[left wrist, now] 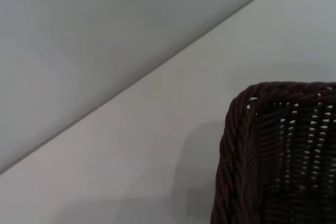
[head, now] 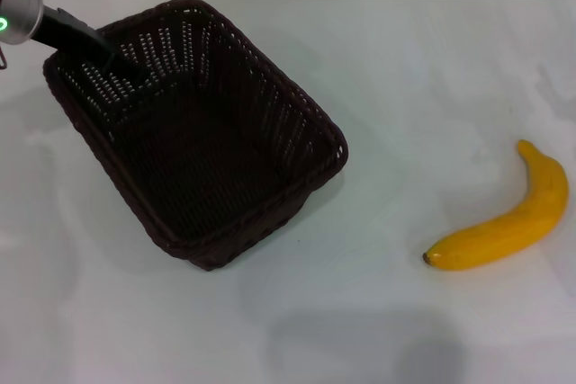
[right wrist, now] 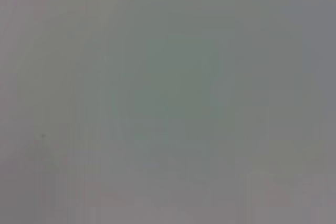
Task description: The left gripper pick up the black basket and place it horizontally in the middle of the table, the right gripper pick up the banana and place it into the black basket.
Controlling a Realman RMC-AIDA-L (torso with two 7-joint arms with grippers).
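One black basket (head: 193,132), one banana (head: 504,218), one left tool (head: 126,65)

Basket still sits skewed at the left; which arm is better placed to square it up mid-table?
Left. The left gripper is already at the black basket's far-left rim, reaching inside. The right gripper is not in view, and the banana lies untouched on the table.

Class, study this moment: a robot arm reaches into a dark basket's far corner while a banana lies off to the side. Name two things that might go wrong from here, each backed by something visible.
1. The left gripper meets the black basket only at one far corner; lifted from there, the basket may tilt or swing.
2. The basket sits askew on the table, so it needs turning, and a sweep might reach the banana lying to its right.
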